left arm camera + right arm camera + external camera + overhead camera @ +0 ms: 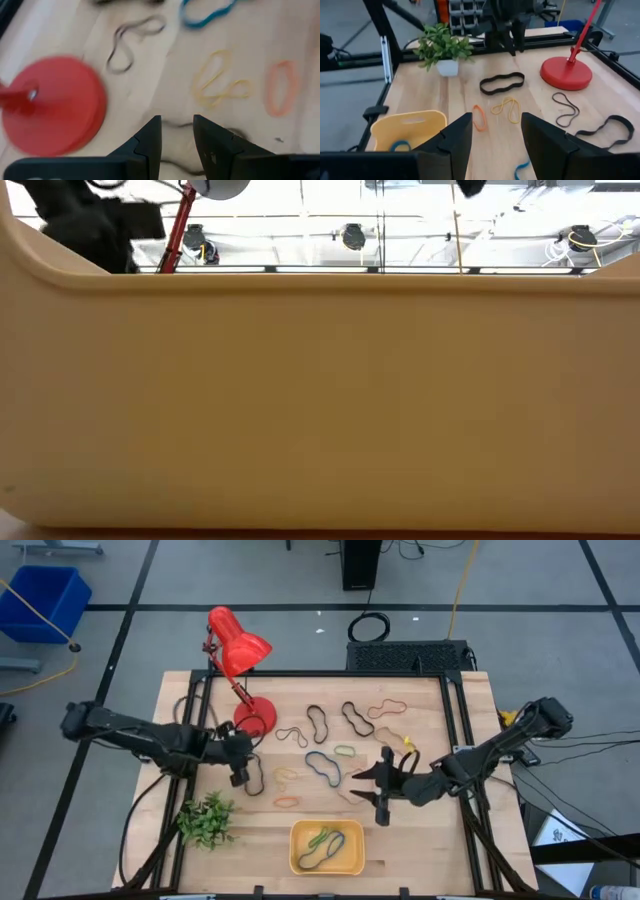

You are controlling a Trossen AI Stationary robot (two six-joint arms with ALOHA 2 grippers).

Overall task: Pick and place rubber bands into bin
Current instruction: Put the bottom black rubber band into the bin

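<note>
- The left claw (177, 137) hangs well above the wooden surface (150, 75), its two dark fingers (150, 142) parted by a narrow gap.
- A thin dark band (175, 124) lies under the fingertips.
- The round red lamp base (57, 110) sits beside it.
- A tan band (217, 82), an orange band (280, 87), a blue band (207, 15) and a dark looped band (127, 42) lie beyond.

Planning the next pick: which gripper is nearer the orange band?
Left. The left gripper sits just beside the orange band, lamp-side of it; the right gripper is farther off, on the other side of the band.
</note>
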